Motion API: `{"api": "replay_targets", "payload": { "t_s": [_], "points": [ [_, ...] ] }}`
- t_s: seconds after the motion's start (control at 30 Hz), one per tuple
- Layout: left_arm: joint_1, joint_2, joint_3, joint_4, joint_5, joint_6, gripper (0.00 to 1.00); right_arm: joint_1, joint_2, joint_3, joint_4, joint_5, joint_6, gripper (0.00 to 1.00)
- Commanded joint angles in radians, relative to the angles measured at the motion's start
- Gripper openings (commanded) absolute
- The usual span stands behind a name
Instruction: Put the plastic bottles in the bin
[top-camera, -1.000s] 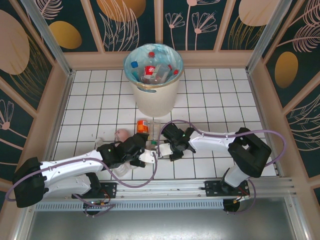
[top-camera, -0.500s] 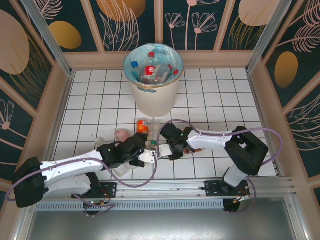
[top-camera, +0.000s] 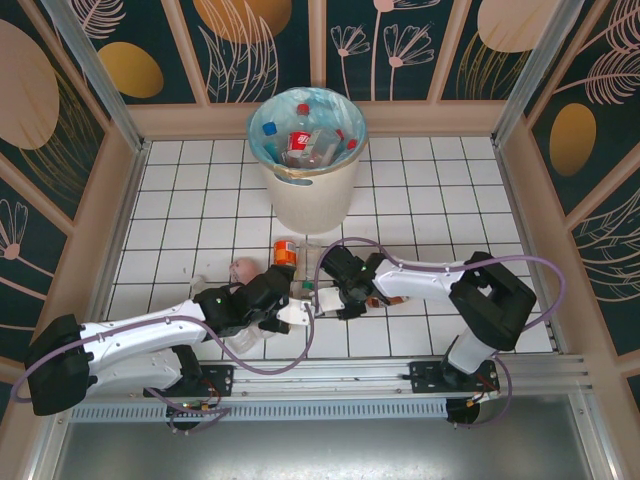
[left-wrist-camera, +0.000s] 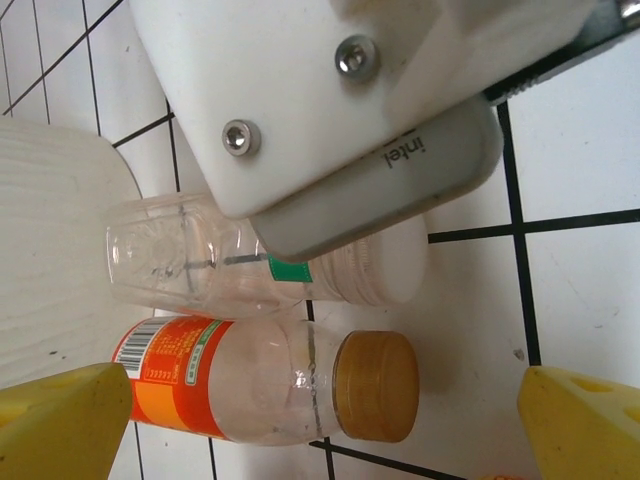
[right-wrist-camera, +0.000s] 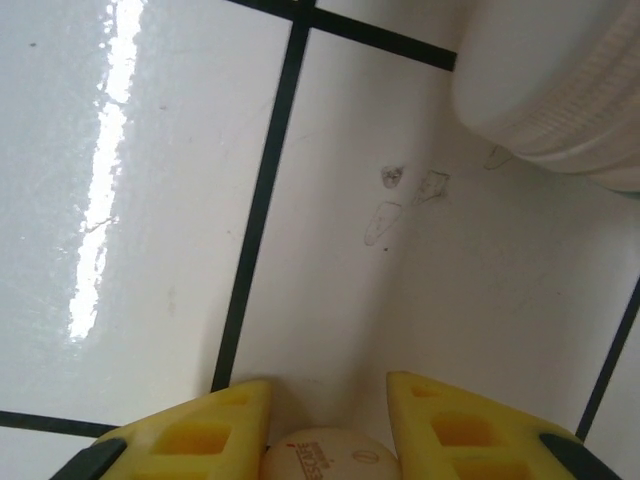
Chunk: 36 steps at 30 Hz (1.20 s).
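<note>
Holding assorted bottles (top-camera: 305, 141), cream bin (top-camera: 311, 203) upright

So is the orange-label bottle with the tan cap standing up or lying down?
Lying down. The orange-label bottle rests lengthwise on the tiles, tan cap pointing sideways, alongside a clear bottle.

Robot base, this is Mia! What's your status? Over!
Left gripper open over orange-label bottle. Right gripper pinching a cream cap. Bin already holds bottles. Right arm's camera housing overlaps the clear bottle.
</note>
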Motion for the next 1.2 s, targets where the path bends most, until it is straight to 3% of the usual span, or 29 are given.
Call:
{"api": "replay_targets", "payload": {
  "t_s": [0.0,0.27,0.6,0.87,1.17],
  "points": [
    [-0.01,-0.002,-0.002,0.051,0.036,0.003,0.98,-0.016,-0.04,0.026,0.206,-0.005,0.099,0.25],
    [-0.01,-0.005,-0.001,0.057,0.036,0.002,0.99,-0.058,-0.187,-0.055,0.327,-0.059,0.209,0.22],
    [-0.009,-0.065,0.005,0.109,0.058,-0.004,0.96,-0.107,-0.359,-0.121,0.355,-0.07,0.29,0.21],
    [-0.01,-0.284,-0.035,0.413,0.217,-0.067,0.97,-0.205,-0.546,-0.132,0.419,-0.238,0.385,0.22],
    [-0.009,-0.322,0.0,0.759,0.088,-0.133,0.97,-0.257,-0.612,0.037,0.495,-0.353,0.43,0.19]
  ]
}}
